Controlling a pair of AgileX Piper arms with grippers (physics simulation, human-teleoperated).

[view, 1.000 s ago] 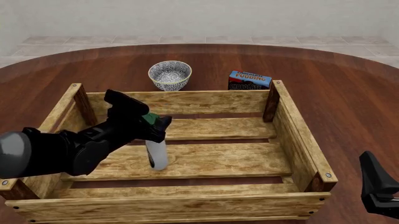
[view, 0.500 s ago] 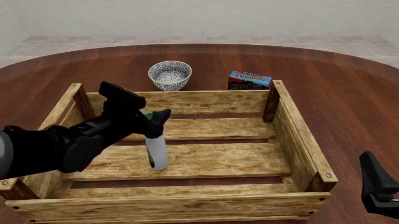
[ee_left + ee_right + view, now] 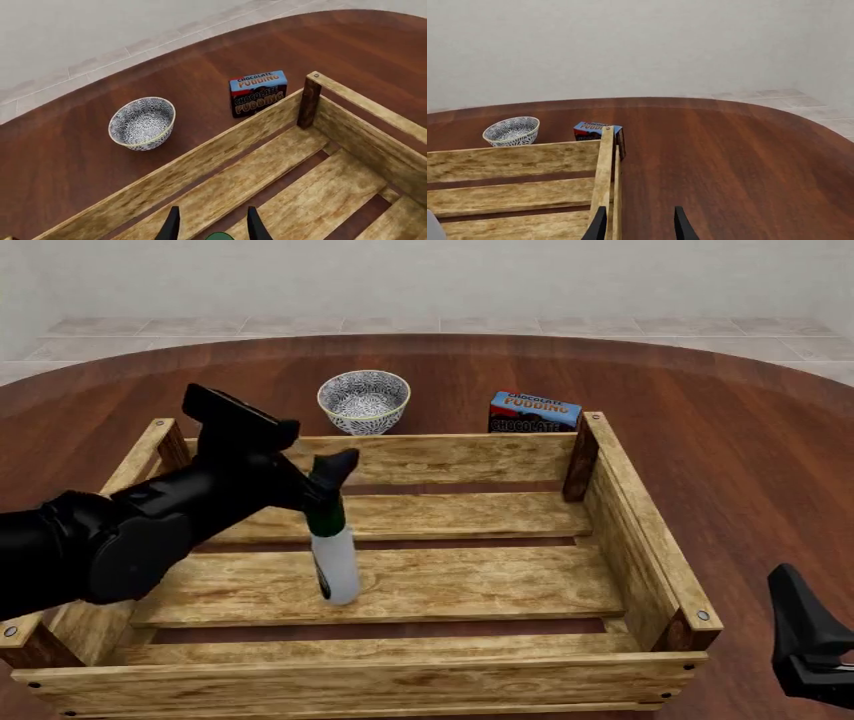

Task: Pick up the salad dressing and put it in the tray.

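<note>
Front view: my left gripper (image 3: 324,480) is spread just above the salad dressing (image 3: 334,558), upright in the tray (image 3: 400,678); right gripper (image 3: 636,223) also spread.

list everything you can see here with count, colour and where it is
salad dressing: 1, white bottle with dark green neck, upright on the tray floor
tray: 1, light-wood slatted crate, centre of the table
bowl: 1, white with dark pattern, beyond the tray's far wall
chocolate pudding box: 1, blue and dark, beyond the tray's far right corner
table: 1, dark red-brown wood, round
left gripper: 1, black, open, just above the bottle's cap
right gripper: 1, black, open, right of the tray
</note>
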